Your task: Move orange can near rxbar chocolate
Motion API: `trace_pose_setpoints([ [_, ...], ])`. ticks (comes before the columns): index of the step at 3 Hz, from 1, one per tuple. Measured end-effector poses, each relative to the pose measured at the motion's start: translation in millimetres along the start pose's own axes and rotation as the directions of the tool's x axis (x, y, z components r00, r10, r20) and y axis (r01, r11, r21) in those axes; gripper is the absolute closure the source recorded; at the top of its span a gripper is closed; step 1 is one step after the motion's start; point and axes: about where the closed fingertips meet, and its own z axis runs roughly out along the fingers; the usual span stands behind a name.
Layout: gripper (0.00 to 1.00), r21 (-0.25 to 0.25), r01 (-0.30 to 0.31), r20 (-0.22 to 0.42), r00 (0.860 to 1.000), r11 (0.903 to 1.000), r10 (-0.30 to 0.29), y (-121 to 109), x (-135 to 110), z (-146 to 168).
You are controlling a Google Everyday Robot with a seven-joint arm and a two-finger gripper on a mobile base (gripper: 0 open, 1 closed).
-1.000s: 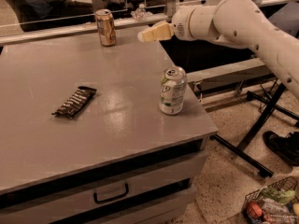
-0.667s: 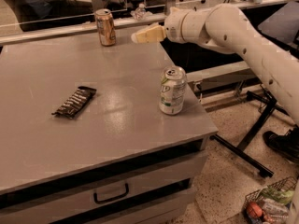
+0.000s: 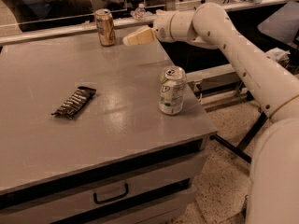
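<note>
The orange can [image 3: 105,27] stands upright at the far edge of the grey table [image 3: 42,139]. The rxbar chocolate [image 3: 74,102] lies flat on the left middle of the table, well apart from the can. My gripper [image 3: 128,40] reaches in from the right on a white arm and hovers just right of the orange can, a short gap away, holding nothing.
A white and green can [image 3: 172,91] stands near the table's right edge. A drawer with a handle [image 3: 110,193] is below the table top. A person sits behind the rail at the far left. A small plastic bottle [image 3: 139,11] stands behind the table.
My gripper has moved left along the far side of the table, closing much of the gap to the orange can. The cans and the bar have not moved.
</note>
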Motion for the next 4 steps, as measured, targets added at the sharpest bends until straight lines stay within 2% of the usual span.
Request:
trace_pose_setpoints([
  [1,0.00,-0.015,-0.018,-0.024,1.000,0.9997,0.018,3.0,3.0,23.8],
  [3,0.00,-0.001,-0.088,-0.042,0.995,0.9961,0.088,12.7,-2.4,77.0],
  [4,0.00,0.013,-0.114,-0.051,0.992,0.9934,0.115,11.2,0.3,91.2],
])
